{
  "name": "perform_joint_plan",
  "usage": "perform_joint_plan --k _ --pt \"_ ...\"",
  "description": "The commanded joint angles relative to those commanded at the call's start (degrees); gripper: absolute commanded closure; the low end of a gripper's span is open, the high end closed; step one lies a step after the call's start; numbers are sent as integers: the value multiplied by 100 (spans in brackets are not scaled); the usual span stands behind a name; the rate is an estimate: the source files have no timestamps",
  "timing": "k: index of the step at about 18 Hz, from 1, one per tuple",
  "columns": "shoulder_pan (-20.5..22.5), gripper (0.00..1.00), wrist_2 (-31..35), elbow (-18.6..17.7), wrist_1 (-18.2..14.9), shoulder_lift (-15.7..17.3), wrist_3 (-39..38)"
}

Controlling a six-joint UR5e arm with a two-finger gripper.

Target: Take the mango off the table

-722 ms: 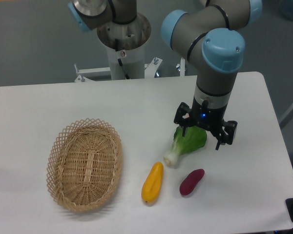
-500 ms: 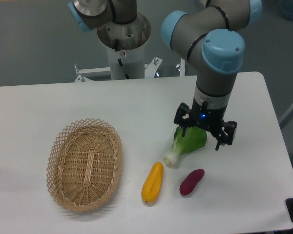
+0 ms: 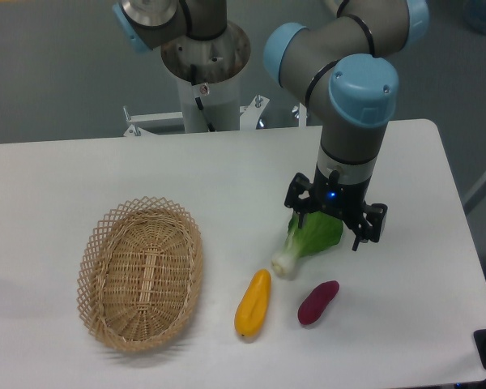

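The mango (image 3: 253,304), a long smooth yellow-orange fruit, lies on the white table (image 3: 81,174) near the front, to the right of the basket. My gripper (image 3: 333,228) hangs above the table to the mango's upper right, over the leafy end of a green vegetable. Its two black fingers (image 3: 369,230) stand apart with nothing held between them. The gripper is open and well clear of the mango.
A woven wicker basket (image 3: 141,271) sits at the left. A green leafy vegetable (image 3: 308,241) with a white stem lies under the gripper. A dark purple tuber (image 3: 317,302) lies just right of the mango. The arm's base column (image 3: 205,77) stands behind the table.
The arm and gripper have shifted slightly to the left. The mango and the other objects have not moved.
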Motion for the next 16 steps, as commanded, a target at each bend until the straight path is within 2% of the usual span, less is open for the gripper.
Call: perform_joint_plan --k 5,8,13,16 --pt "-114 0 9 -175 158 -9 -26" --pt "-246 0 26 -377 527 -18 -70" --pt "-527 0 53 -747 1151 -131 -606" --pt "-711 0 53 -914 1275 -281 -668"
